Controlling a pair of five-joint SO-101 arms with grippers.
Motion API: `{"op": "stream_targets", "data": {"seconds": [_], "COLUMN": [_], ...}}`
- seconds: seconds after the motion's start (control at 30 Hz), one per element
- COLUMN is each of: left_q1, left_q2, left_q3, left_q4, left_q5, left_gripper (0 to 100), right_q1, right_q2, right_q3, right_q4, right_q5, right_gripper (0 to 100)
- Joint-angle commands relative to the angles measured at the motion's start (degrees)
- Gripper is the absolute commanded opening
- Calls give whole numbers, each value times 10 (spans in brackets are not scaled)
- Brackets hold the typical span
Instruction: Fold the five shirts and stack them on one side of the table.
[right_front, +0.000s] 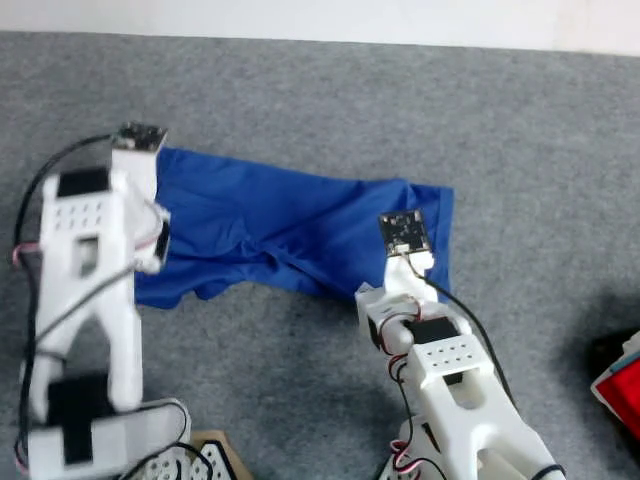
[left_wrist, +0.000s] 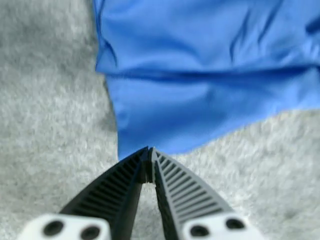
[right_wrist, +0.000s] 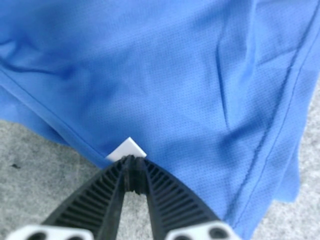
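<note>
**A:** How many shirts do you count?

**B:** One. A blue shirt (right_front: 290, 225), lying rumpled on the grey table (right_front: 300, 90). It is stretched out sideways, with creases bunched along its near edge.

**A:** And grippers?

**B:** Two, both at that shirt. The left gripper (left_wrist: 149, 152) sits at the shirt's left end, where the cloth narrows to a corner. Its jaws are clenched together and the corner lies below the tips, so it is not pinching the shirt there.

**A:** The other one?

**B:** The right gripper (right_wrist: 131, 161) is at the shirt's near edge, towards its right end. Its jaws are pressed tight as well, closed on the hem (the seam line leads straight into the tips).

**A:** Anything else by that hem?

**B:** One small white tag (right_wrist: 127, 149), touching the shirt just past the right gripper's tips. I cannot tell what is on it.

**A:** Is the shirt lifted anywhere?

**B:** From above it looks to rest on the table along its whole length. At the pinched spot I cannot tell whether it is raised.

**A:** Any folds made?

**B:** Its right end shows a doubled layer, one edge lying over another. Beyond that I cannot say how it is folded.

**A:** Other things?

**B:** One red thing (right_front: 620, 385), well apart from the shirt, off beyond its right end.
</note>
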Motion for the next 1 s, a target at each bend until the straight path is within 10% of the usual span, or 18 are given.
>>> {"op": "stream_targets", "data": {"seconds": [0.0,0.97], "left_q1": [-18,-7], "left_q2": [-65,125], "left_q3": [153,86], "left_q4": [-120,-237], "left_q5": [-20,3], "left_gripper": [7,7], "right_q1": [-1,-3], "right_q2": [-10,-7], "right_q3": [-4,25], "right_q4": [0,-68], "right_q5": [7,4], "right_gripper": [7,7]}}
